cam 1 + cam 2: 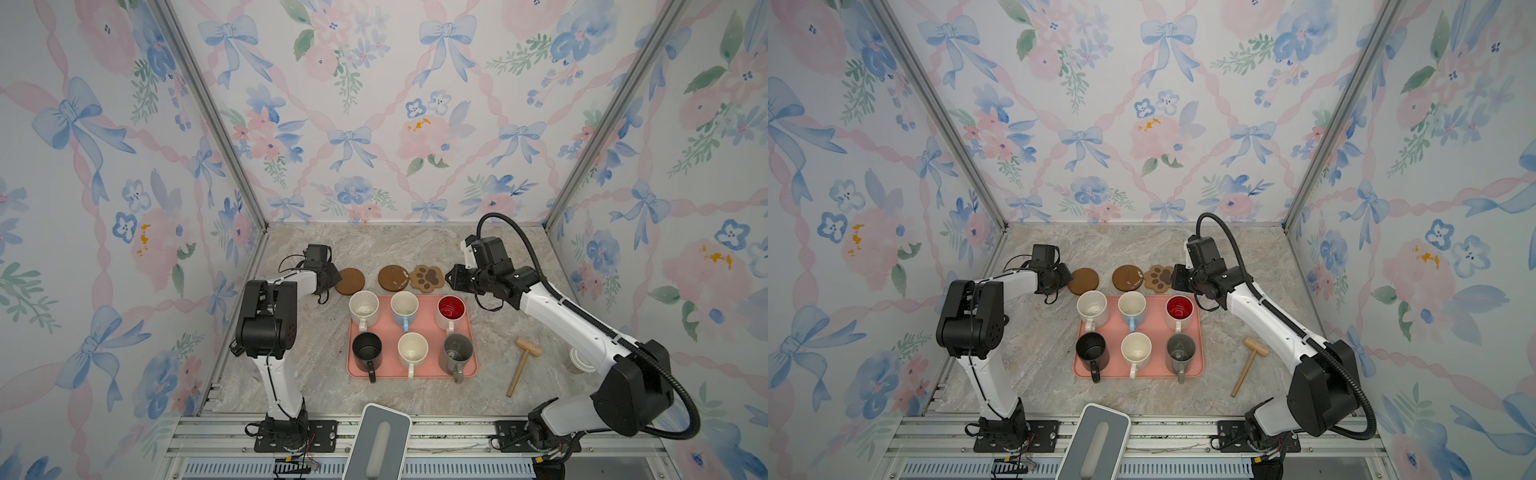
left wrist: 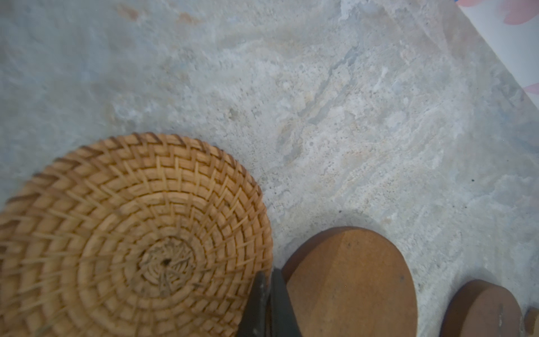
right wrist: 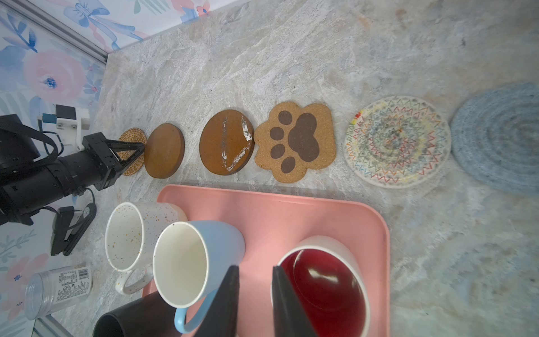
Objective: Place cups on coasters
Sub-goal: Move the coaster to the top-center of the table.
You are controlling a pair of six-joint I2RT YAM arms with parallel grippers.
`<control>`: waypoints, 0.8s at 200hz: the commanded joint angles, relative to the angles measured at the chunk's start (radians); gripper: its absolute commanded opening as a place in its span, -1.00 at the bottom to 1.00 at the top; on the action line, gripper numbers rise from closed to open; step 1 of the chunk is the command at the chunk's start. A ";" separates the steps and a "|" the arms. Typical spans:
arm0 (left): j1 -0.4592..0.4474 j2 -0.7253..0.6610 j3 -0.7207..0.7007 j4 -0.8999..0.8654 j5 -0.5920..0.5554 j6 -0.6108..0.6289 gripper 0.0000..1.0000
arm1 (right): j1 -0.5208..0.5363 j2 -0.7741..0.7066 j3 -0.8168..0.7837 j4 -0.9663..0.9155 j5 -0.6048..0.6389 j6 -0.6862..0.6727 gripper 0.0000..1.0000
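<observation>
Six cups stand on the pink tray (image 1: pixel 432 328): speckled cream (image 1: pixel 363 308), light blue (image 1: pixel 404 307), white with red inside (image 1: pixel 451 309), black (image 1: pixel 366 349), cream (image 1: pixel 412 349), grey (image 1: pixel 457 351). Behind the tray lies a row of coasters: rattan (image 3: pixel 131 154), brown round (image 1: pixel 350 281), scuffed brown round (image 1: pixel 393 278), paw-print (image 1: pixel 427 279), cream woven (image 3: pixel 396 141), light-blue woven (image 3: pixel 498 137). My left gripper (image 2: pixel 268 280) is shut, its tips low between the rattan and first brown coaster. My right gripper (image 3: pixel 255 267) hovers slightly open over the tray, between the blue and red-inside cups, holding nothing.
A wooden mallet (image 1: pixel 523 361) lies right of the tray, with a white-lidded jar (image 1: pixel 579 361) beside my right arm. A clear jar (image 3: pixel 58 287) lies near the left wall. A grey device (image 1: pixel 376 440) juts over the front edge. Walls close three sides.
</observation>
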 commanded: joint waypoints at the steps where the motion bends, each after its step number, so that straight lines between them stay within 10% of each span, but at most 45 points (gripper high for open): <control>1: -0.016 0.030 -0.015 -0.009 0.030 -0.021 -1.00 | -0.011 -0.016 -0.018 -0.001 -0.010 -0.008 -0.52; 160: -0.086 0.064 0.047 0.041 0.068 -0.129 -1.00 | -0.019 -0.027 -0.033 0.000 -0.015 -0.011 -0.52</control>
